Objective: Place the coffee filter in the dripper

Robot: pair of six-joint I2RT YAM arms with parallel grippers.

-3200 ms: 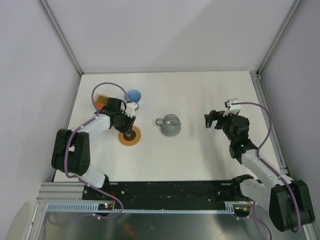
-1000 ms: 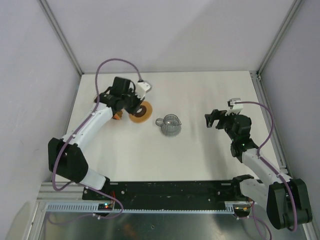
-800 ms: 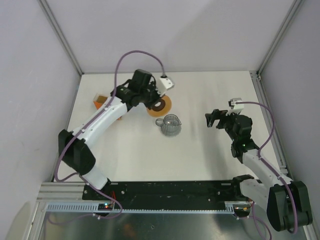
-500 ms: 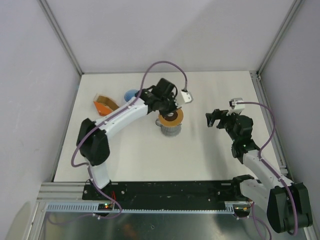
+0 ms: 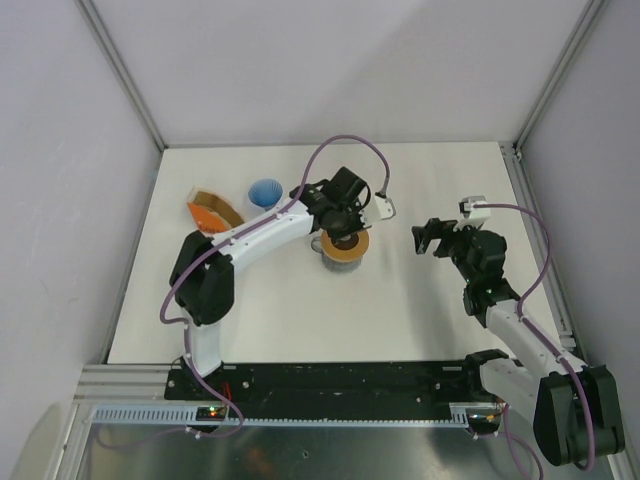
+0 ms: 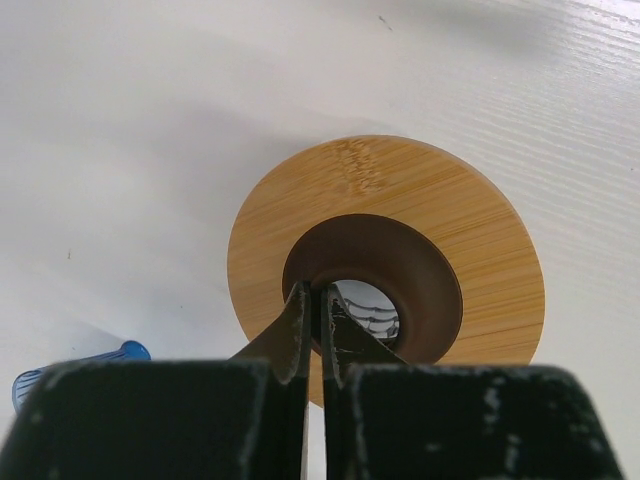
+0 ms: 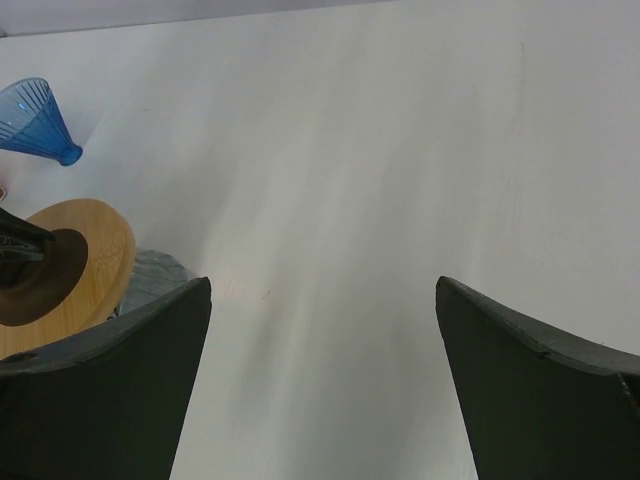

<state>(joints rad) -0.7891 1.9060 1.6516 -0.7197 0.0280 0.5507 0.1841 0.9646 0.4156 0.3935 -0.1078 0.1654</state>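
Note:
The blue ribbed dripper [image 5: 265, 192] stands at the back left; it also shows in the right wrist view [image 7: 35, 120] and at the left wrist view's lower left [image 6: 75, 365]. A light-brown paper, the coffee filter [image 5: 222, 207], leans in the orange holder [image 5: 203, 214] at the far left. My left gripper [image 5: 343, 232] is shut on the inner rim of the wooden ring [image 6: 390, 250] and holds it on top of the grey mug [image 5: 333, 265]. My right gripper [image 5: 435, 238] is open and empty, to the right of the mug.
The wooden ring [image 7: 70, 265] and the mug [image 7: 150, 275] show at the right wrist view's left edge. White walls and metal posts bound the table at the back and sides.
My left arm has carried the wooden ring from the left side of the table rightward and onto the mug. The right arm has not moved.

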